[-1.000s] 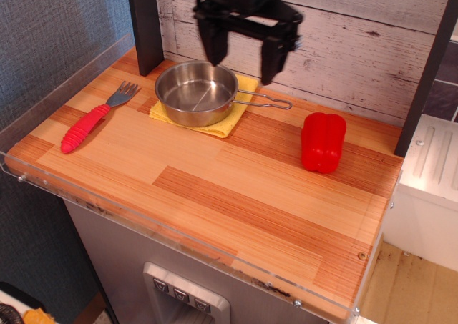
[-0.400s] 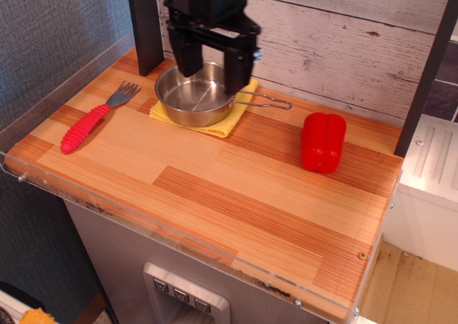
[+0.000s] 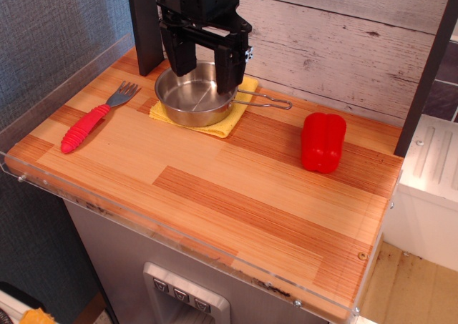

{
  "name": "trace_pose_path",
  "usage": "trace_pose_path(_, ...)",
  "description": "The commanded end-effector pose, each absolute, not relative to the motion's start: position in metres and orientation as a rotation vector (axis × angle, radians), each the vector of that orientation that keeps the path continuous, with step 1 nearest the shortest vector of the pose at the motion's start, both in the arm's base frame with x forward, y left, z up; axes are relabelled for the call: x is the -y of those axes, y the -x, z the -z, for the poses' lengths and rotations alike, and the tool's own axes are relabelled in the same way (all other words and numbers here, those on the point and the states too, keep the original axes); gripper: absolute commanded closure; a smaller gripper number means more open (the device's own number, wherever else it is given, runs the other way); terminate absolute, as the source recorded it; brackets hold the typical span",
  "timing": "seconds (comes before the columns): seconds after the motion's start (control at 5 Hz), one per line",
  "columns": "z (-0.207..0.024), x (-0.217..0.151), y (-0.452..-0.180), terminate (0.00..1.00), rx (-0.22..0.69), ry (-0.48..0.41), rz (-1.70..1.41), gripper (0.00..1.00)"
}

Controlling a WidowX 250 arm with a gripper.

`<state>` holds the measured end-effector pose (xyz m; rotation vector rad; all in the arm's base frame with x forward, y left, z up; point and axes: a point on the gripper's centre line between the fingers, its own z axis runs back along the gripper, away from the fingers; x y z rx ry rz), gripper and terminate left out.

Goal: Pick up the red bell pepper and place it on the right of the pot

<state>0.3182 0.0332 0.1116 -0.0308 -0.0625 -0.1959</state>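
The red bell pepper [image 3: 323,142] stands on the wooden counter at the right, well to the right of the pot and past the tip of its wire handle. The pot [image 3: 195,95], a shiny steel pan, sits on a yellow cloth [image 3: 227,123] at the back left. My black gripper [image 3: 203,64] hangs open and empty over the back of the pot, its two fingers spread wide, far left of the pepper.
A fork with a ribbed red handle [image 3: 87,126] lies at the left. A dark post [image 3: 145,25] stands behind the pot and another [image 3: 427,74] at the right. A clear plastic rim [image 3: 179,244] edges the counter's front. A whitewashed plank wall [image 3: 343,38] closes the back.
My gripper has moved left from above the pot's handle to over the pot and come lower. The pepper, pot and fork have not moved.
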Motion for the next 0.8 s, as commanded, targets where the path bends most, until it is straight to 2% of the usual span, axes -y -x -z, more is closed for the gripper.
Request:
trace_pose_path(0.0, -0.1272, -0.0354, -0.3206, 0.0, 0.112, 0.015, 0.202, 0.0)
trace_pose_path(0.4, -0.1272, -0.0354, -0.3206, 0.0, 0.112, 0.015, 0.202, 0.0)
trace_pose_path(0.6, -0.1272, -0.0354, -0.3206, 1.0, 0.112, 0.015, 0.202, 0.0)
